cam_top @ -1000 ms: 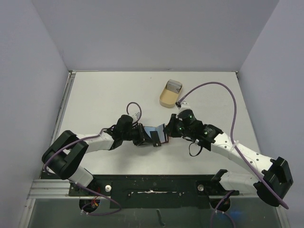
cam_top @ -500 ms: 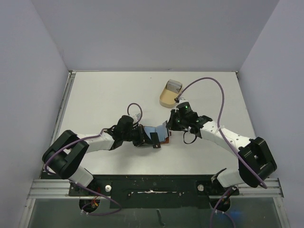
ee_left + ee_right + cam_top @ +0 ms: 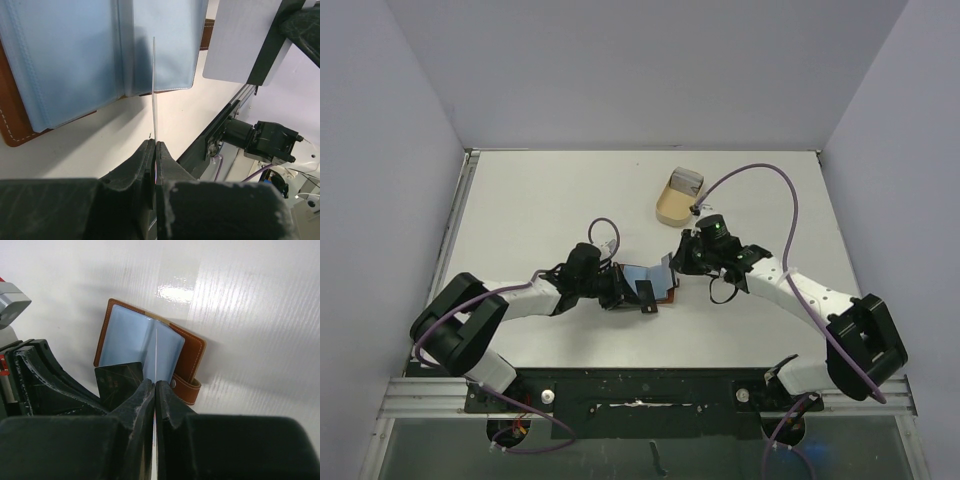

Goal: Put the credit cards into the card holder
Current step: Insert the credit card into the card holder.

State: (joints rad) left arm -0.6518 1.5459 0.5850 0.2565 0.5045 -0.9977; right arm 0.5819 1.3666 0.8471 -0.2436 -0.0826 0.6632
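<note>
Both arms are in close over the card holder (image 3: 130,335), which lies open on the surface (image 3: 260,315) right between them. Your left jaws are clenched on the dark card (image 3: 117,383), its corner just at the edge of the sleeves. Your right jaws are pinched on the pale card (image 3: 240,45), held edge-on above the holder's right side. My call: feed one card at a time. Square the leading edge to a sleeve mouth, keep it low and slide rather than stab. The holder looks loose and could skate away. As for the holder, it has a reddish-brown leather shell with pale stitching, blue-grey sleeves inside, and a snap strap (image 3: 186,388) off one side.
</note>
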